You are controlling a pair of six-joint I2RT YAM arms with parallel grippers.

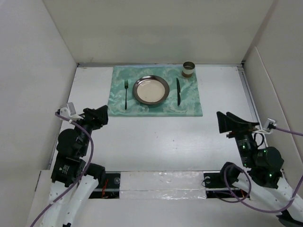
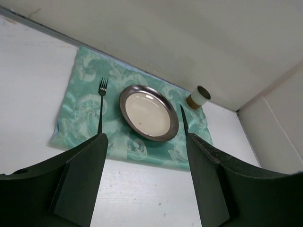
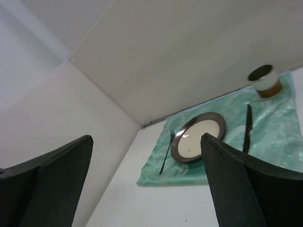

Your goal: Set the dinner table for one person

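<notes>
Left pincer [image 1: 101, 115], right pincer [image 1: 226, 118] both spread wide, holding nothing, high over dinner table [image 1: 156, 137]. Ahead, between them, we see mat [image 1: 189, 106] with plate [image 1: 150, 90], fork [image 1: 126, 94], knife [image 1: 179, 91], cup [image 1: 189, 69]. We think setting done; nothing left.

We hold the left gripper [image 1: 102, 115] and the right gripper [image 1: 222, 121] raised, each angled forward and inward, jaws spread wide apart.

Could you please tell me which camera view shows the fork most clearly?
The left wrist view: the fork is largest there, its tines distinct. The top external view shows it whole but small, left of the plate. The right wrist view shows only a thin dark sliver.
</notes>
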